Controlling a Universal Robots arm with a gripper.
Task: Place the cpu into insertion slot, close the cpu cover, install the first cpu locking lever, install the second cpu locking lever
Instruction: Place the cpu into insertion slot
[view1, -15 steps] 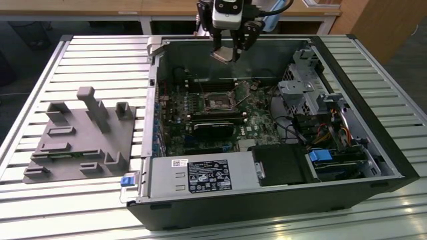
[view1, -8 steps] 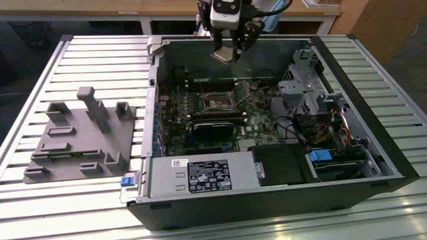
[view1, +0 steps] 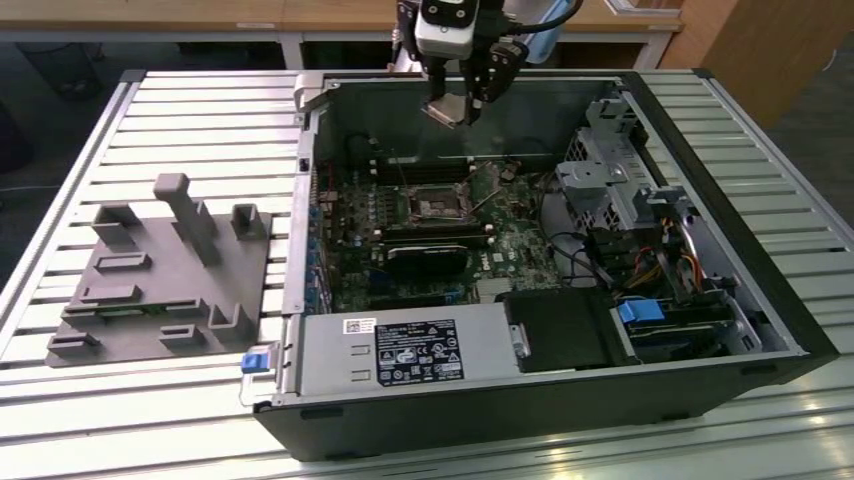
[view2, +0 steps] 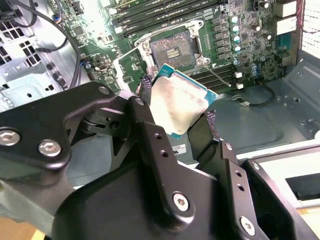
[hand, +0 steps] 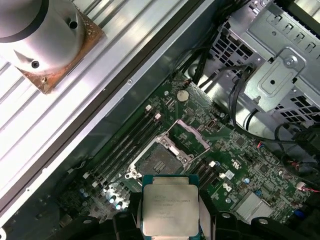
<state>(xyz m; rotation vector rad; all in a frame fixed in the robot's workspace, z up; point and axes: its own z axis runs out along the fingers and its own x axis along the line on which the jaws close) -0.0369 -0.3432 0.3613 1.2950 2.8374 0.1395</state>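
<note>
My jaws are clamped on the flat, dull-silver cpu (view2: 180, 102), held high over the open black case (view1: 534, 415). Beneath, the square dark insertion slot (hand: 159, 161) sits uncovered beside ribbed memory slots (hand: 122, 147); loose black cables (hand: 235, 97) hang by the perforated metal cage (hand: 285, 65).

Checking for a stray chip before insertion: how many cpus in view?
1. The cpu is gripped in the tool, held in the air, apart from the empty slot. Others could be hidden from these views.
</note>
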